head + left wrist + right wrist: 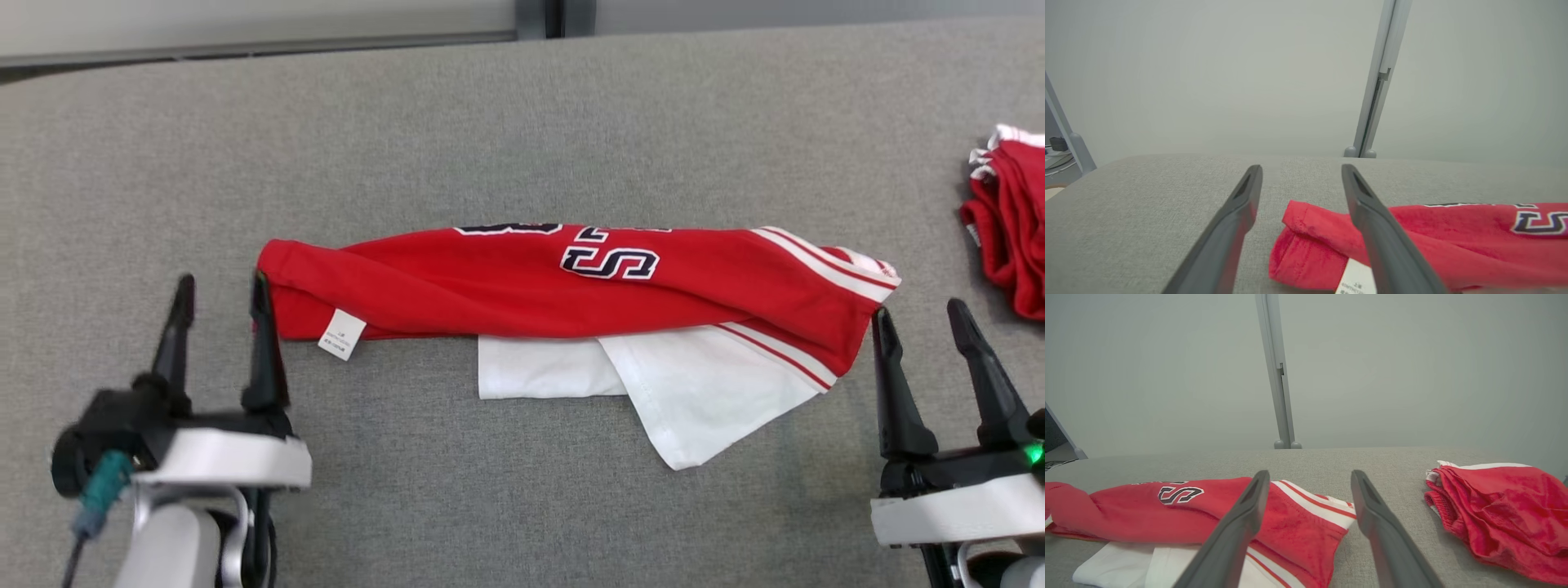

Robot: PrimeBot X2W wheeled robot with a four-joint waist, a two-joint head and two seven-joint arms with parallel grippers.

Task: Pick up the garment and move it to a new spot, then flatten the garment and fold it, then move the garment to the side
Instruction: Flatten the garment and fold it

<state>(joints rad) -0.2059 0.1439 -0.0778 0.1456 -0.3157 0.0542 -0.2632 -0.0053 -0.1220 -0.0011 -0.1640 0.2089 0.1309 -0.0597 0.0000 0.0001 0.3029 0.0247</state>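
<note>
Two tools flank the garment (522, 282), which lies as a long, narrow red band on the grey table (490, 122) and stretches across the gap from one tool to the other. The left tool (223, 280) is open, its fingers spread and gripping nothing; its inner finger stands right at the band's rolled end, whether touching it I cannot tell, with a white label (341, 333) just beside that fingertip. The right tool (918, 309) is open too and holds nothing, its inner fingertip close by the striped end of the band. A white part (694, 392) of the garment pokes out from under the red on the side nearer both tools. Beyond the right tool's outer finger, well apart, lies a second red bundle (1012, 237).
</note>
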